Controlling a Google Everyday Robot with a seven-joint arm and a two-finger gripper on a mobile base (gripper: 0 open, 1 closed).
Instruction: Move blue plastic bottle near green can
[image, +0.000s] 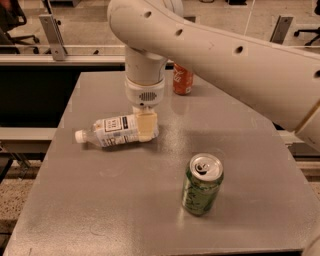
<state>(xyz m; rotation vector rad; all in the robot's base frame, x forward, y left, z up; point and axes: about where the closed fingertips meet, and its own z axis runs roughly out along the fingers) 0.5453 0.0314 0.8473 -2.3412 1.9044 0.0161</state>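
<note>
The blue plastic bottle (116, 131) lies on its side on the grey table (125, 200), left of centre, with its white cap pointing left. My gripper (146, 125) hangs straight down from the big white arm and sits at the bottle's right, bottom end, covering part of it. The green can (202, 184) stands upright at the front right of the table, well apart from the bottle and the gripper.
A red cola can (182, 79) stands at the back of the table, partly behind the arm. The white arm (225, 65) spans the upper right. The table's edges drop off at left and front. Railings and a chair stand beyond the table.
</note>
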